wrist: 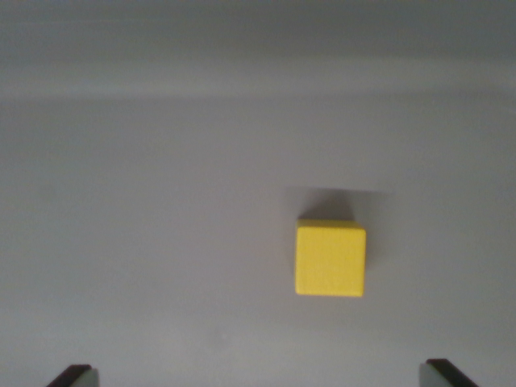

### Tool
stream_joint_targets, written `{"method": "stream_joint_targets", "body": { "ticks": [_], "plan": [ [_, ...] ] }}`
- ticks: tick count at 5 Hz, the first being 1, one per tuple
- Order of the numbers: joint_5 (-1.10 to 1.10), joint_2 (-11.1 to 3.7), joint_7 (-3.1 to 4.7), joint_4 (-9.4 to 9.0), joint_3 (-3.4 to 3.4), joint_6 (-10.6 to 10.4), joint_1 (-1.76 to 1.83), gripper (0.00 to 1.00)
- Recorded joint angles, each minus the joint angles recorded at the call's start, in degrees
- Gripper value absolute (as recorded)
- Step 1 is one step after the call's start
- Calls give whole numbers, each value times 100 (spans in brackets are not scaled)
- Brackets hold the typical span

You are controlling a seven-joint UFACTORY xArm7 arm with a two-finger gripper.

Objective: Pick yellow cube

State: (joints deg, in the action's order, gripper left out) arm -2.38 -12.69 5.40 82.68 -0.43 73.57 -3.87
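My pincer (258, 377) hangs above the bench (145, 201) with its two fingertips (74, 375) spread wide apart, only their dark ends showing at the near corners of the wrist view. The yellow cube (330, 260) sits alone on the grey surface, a little to the wrist view's right of centre and farther off than my fingertips, touching neither, its shadow falling on its far side.
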Motion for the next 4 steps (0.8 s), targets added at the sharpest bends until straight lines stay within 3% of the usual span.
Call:
{"method": "stream_joint_targets", "body": {
  "ticks": [1, 2, 3, 4],
  "plan": [
    [0, 0, 0, 0, 0, 0, 0, 0],
    [-12, -146, 56, -139, -18, -262, -18, 0],
    [-12, -146, 56, -139, -18, -262, -18, 0],
    [-25, -299, 115, -285, -38, -536, -37, 0]
  ]
}}
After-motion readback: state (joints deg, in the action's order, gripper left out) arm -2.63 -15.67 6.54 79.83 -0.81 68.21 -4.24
